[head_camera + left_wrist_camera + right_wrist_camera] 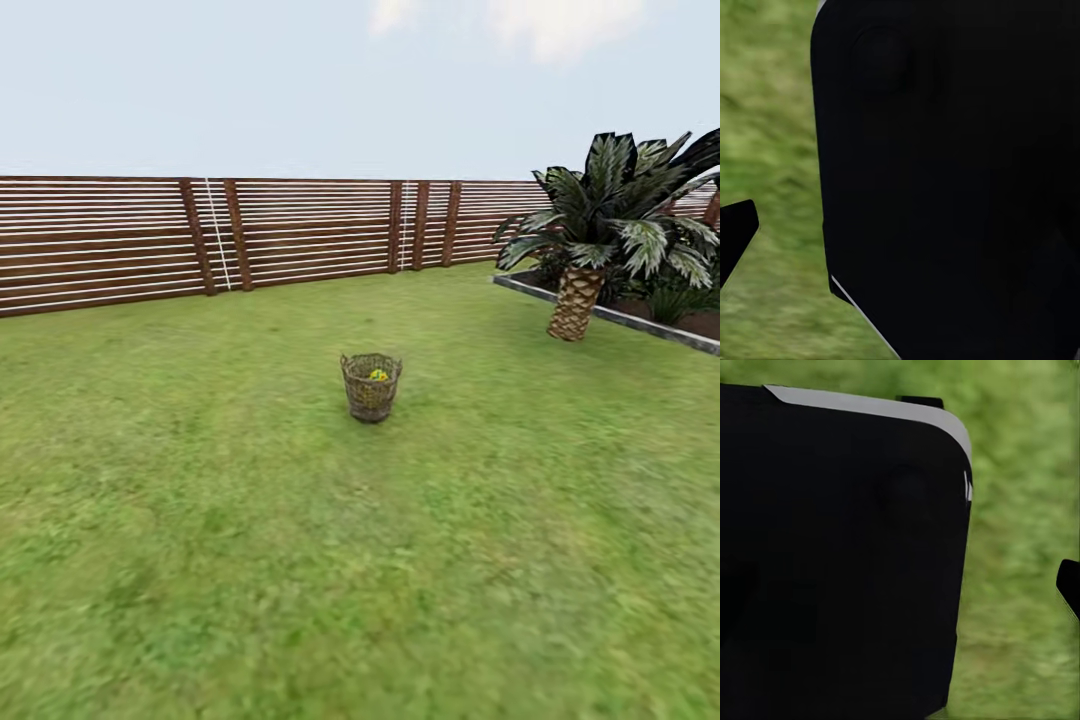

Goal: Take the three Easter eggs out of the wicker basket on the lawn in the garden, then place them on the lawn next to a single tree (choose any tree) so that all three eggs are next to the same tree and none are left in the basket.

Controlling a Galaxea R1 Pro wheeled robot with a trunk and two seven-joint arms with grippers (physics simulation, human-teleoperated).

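Note:
The wicker basket (pixel 370 388) stands upright on the lawn (pixel 300 560) in the middle of the head view, some way ahead of me. A bit of yellow Easter egg (pixel 378 375) shows inside its rim; how many eggs lie in it I cannot tell. The pale-trunked tree is out of view. In the left wrist view a dark fingertip (pixel 733 229) pokes in over grass beside a large black part of the robot (pixel 945 180). The right wrist view has a dark fingertip (pixel 1069 585) at its edge and another black robot part (pixel 840 555). Neither view lets me judge how the jaws stand.
A brown slat fence (pixel 200 240) bounds the garden at the back. At the right, a palm with a scaly brown trunk (pixel 574 303) stands by a grey stone-edged bed (pixel 620 318) holding dark plants. Open grass lies between me and the basket.

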